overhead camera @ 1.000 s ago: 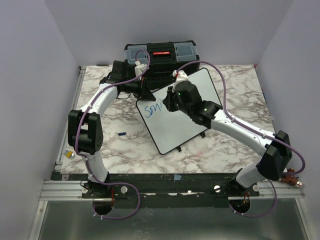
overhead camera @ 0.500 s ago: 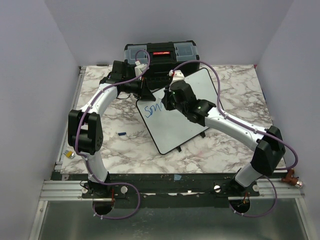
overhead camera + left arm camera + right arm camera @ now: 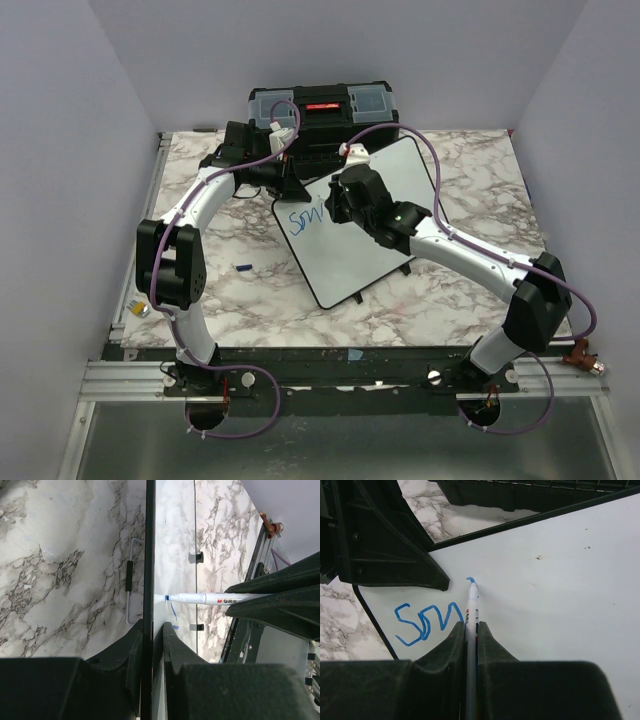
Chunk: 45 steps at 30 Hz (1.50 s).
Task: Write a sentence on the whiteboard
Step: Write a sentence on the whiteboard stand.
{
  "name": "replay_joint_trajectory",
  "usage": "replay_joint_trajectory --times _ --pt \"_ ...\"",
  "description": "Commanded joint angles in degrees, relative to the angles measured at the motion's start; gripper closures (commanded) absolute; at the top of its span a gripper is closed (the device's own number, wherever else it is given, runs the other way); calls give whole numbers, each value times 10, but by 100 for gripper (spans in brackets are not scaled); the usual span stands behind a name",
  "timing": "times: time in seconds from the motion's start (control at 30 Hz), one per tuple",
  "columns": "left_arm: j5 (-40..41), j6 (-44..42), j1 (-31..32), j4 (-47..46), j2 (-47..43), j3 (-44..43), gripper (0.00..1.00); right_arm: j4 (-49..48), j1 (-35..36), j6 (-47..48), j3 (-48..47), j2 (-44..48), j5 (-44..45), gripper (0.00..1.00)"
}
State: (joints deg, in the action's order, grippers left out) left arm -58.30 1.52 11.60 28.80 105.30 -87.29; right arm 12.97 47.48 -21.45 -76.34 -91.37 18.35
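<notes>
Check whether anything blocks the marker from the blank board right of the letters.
Nothing visible. The marker in the right gripper touches the whiteboard just past the blue letters, bare board beyond. The left gripper clamps the board's edge, behind the tip.

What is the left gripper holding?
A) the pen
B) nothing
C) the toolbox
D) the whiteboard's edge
D: in the left wrist view the left gripper is shut on the black rim of the whiteboard, while the pen sits in the right gripper.
</notes>
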Motion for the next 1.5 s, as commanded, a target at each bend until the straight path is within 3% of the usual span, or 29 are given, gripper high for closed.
replay_joint_trajectory --times 0.0,0.33,1.1,1.47 --pt "26 -49 4 -45 -17 -2 100 25 -3 -7 9 16 15 99" --pt "28 -50 4 -48 -20 3 100 -43 -11 7 39 71 73 99" --pt "27 -49 3 -47 -18 3 100 -65 -31 -9 0 11 -2 99" --pt "27 -50 3 -46 -18 2 100 -61 -31 -16 26 12 -13 99"
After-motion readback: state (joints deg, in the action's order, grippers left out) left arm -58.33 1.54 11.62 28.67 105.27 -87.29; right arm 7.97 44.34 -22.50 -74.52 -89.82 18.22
